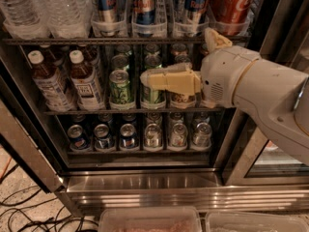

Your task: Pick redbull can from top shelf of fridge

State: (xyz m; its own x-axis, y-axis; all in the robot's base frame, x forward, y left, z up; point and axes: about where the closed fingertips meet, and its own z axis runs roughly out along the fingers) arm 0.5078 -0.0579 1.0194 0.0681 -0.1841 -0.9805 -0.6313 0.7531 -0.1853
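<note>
Three slim blue-and-silver redbull cans (144, 5) stand in clear lane trays on the top shelf (72, 41) of the fridge (145, 182); only their lower parts show. A wider red Coca-Cola can (231, 1) stands to their right. My gripper (176, 56) comes in from the right on a white arm, in front of the middle shelf and just below the top shelf's front edge. It is open and empty. One cream finger (166, 80) points left across the green cans. The other (215, 38) reaches up near the Coca-Cola can's tray.
Water bottles (65, 8) fill the top shelf's left side. The middle shelf holds tea bottles (84, 79) and green cans (120, 87); the bottom shelf holds short cans (129, 135). Two clear bins (149, 219) sit below the fridge. Cables (19, 211) lie on the floor at left.
</note>
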